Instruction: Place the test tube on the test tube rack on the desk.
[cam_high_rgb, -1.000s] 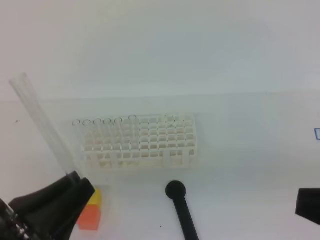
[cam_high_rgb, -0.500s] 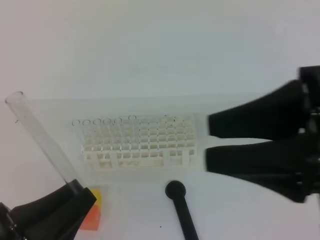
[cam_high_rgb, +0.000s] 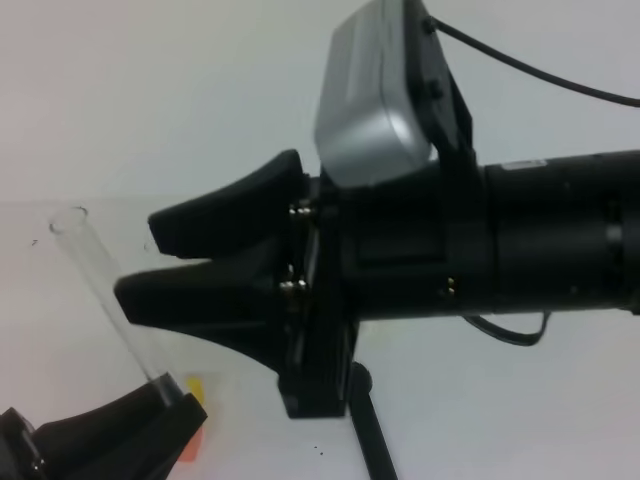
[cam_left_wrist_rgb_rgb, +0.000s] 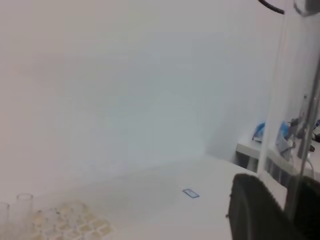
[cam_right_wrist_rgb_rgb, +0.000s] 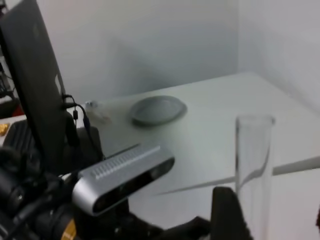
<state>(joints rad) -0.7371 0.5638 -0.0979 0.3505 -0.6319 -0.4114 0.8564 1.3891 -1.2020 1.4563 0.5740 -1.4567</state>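
- The left gripper (cam_high_rgb: 150, 400) sits low at 7 o'clock in the high view, its black fingers clamped on the base of the test tube (cam_high_rgb: 108, 295).
- The test tube rises from that grip, tilted toward 11 o'clock, with its open mouth uppermost and clear of the desk (cam_high_rgb: 520, 420).
- The right gripper (cam_high_rgb: 150, 262) reaches in from 3 o'clock, well across the middle, its arm lying nearly level.
- Its jaws stand apart, one finger above the other, tips pointing toward 9 o'clock, just beside the tube's upper part; contact cannot be told.
- The test tube rack (cam_left_wrist_rgb_rgb: 70, 220) shows at 7 o'clock in the left wrist view; the high view hides it behind the right arm.
- A black stick (cam_high_rgb: 370, 430) lies at 6 o'clock.
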